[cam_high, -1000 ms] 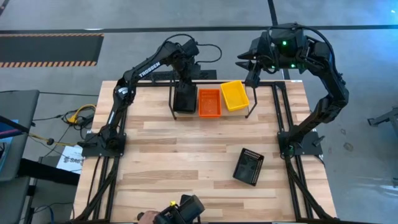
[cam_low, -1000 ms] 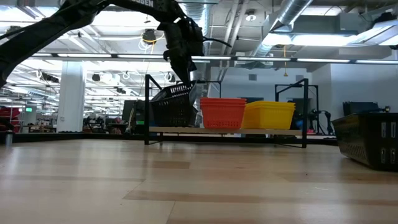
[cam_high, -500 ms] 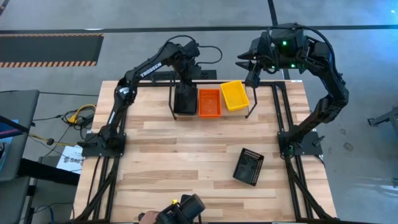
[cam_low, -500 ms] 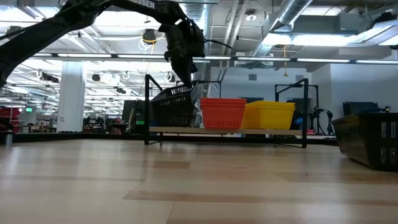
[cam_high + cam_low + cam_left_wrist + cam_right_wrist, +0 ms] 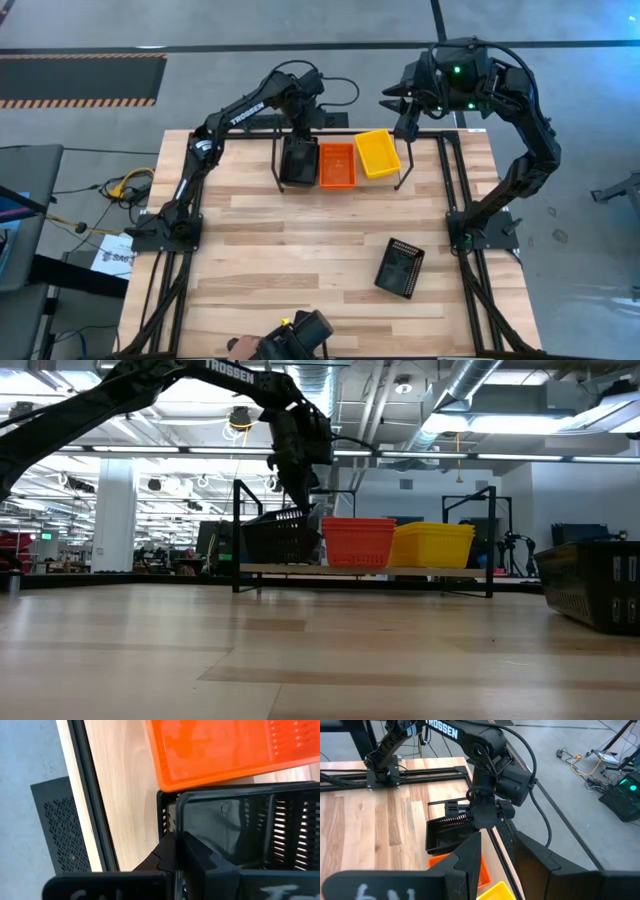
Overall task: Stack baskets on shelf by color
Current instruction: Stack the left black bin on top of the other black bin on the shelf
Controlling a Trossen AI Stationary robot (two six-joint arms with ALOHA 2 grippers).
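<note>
- Shelf [image 5: 408, 168], at 12 o'clock on the table [image 5: 300, 260]: black stack [image 5: 299, 163], red-orange stack [image 5: 337, 165] and yellow stack [image 5: 377, 153] sit side by side.
- Left gripper [image 5: 303, 135], above the black stack's far rim: fingers pinched on the top black basket's [image 5: 260, 835] wall, basket nearly seated.
- Right gripper [image 5: 408, 104], waiting beyond the shelf's 1 o'clock end: jaws part-spread, holding nothing.
- Remaining, as judged: release this basket, then bring the lone black basket [image 5: 400, 268] lying at 4 o'clock. Stack counts cannot be told.
</note>
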